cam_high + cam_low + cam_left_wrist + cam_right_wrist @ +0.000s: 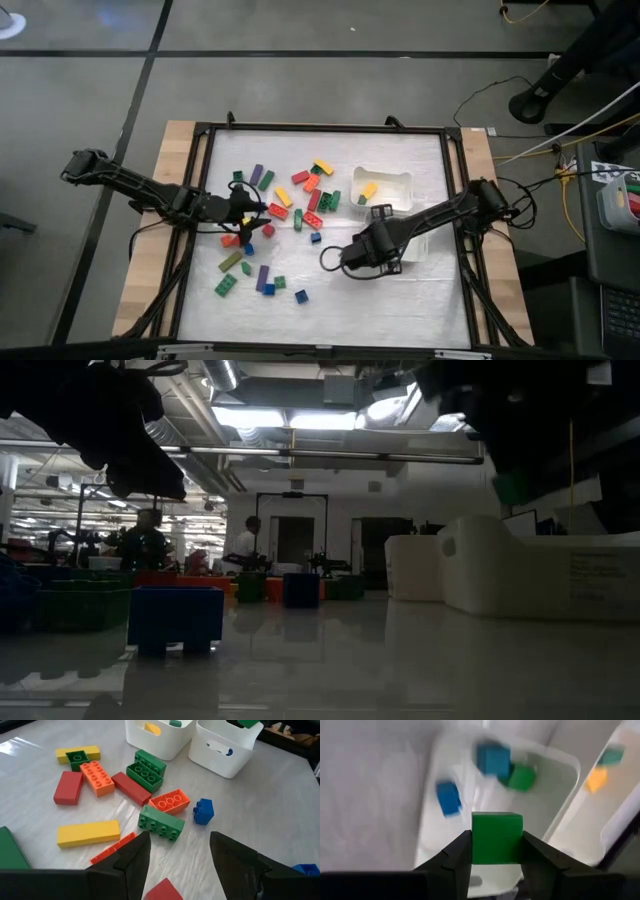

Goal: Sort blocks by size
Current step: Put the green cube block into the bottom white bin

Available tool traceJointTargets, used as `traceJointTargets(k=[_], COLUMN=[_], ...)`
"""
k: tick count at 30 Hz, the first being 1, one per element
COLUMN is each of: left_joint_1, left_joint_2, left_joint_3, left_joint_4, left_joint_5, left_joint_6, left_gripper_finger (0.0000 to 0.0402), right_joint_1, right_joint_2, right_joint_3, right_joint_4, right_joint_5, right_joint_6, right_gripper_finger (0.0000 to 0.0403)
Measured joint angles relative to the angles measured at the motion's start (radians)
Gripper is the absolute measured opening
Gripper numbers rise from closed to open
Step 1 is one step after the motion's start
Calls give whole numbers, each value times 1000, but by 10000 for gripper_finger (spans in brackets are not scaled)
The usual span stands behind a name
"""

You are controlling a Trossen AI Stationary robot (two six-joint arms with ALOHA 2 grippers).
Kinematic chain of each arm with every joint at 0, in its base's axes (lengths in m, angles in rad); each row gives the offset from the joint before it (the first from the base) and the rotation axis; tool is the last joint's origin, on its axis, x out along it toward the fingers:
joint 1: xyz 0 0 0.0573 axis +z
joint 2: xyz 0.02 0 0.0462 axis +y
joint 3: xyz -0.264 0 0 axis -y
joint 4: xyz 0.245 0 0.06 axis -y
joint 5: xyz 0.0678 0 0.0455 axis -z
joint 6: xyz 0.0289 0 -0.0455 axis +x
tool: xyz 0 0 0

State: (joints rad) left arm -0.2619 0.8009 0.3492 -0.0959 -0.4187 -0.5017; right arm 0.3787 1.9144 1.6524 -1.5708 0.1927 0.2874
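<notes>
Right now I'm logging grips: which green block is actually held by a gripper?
The small green cube pinched in the right gripper, above the tray. The other green blocks lie loose.

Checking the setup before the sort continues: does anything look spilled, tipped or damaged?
Nothing stands out. The blocks lie loose on the table as unsorted stock, some on their sides. Both white trays stand upright. The right gripper holds a green cube squarely; the left gripper is open over the pile.
</notes>
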Motion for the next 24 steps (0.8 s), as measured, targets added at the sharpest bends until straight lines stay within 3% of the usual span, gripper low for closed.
traceJointTargets(k=[14, 19, 24], left_joint_1=[0, 0, 0], left_joint_2=[0, 11, 78], left_joint_3=[0, 0, 0], left_joint_4=[-31, -34, -23], left_joint_5=[50, 96, 96], left_joint_6=[-72, 3, 93], left_gripper_finger=[191, 191, 191], right_joint_1=[0, -7, -21], right_joint_2=[-32, -32, -32], right_joint_3=[-213, -249, -252], right_joint_4=[87, 89, 98], right_joint_5=[-1, 0, 22], right_joint_6=[4, 4, 26], right_gripper_finger=[145, 150, 188])
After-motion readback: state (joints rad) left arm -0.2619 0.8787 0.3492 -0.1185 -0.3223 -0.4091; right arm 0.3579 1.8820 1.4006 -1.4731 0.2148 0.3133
